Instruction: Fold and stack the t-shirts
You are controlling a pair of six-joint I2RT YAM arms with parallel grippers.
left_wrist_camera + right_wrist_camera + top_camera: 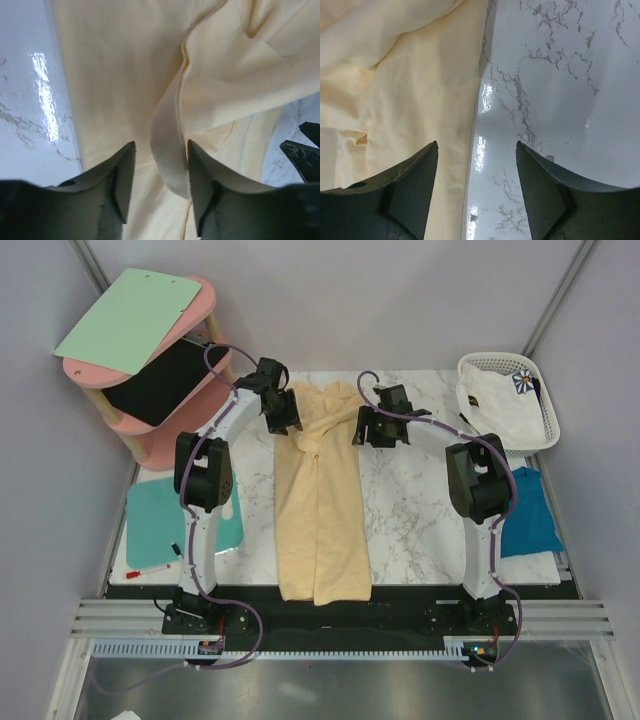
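Spotted yellow t-shirt (320,510) stretched lengthwise mid-surface (420,510) | caught its raised fold between parted left hand (160,150), unpinched | found right hand (477,145) gaping over its right edge, gripping nothing | counted three t-shirts: yellow, teal t-shirt (528,525) at right edge, white flower-print t-shirt (495,400) in basket (548,410); two hands

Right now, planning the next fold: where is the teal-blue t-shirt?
Top view: the teal-blue t-shirt lies at the table's right edge, beside the right arm, nearer than the basket.

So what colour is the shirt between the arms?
The shirt is pale yellow, clearest in the top view.
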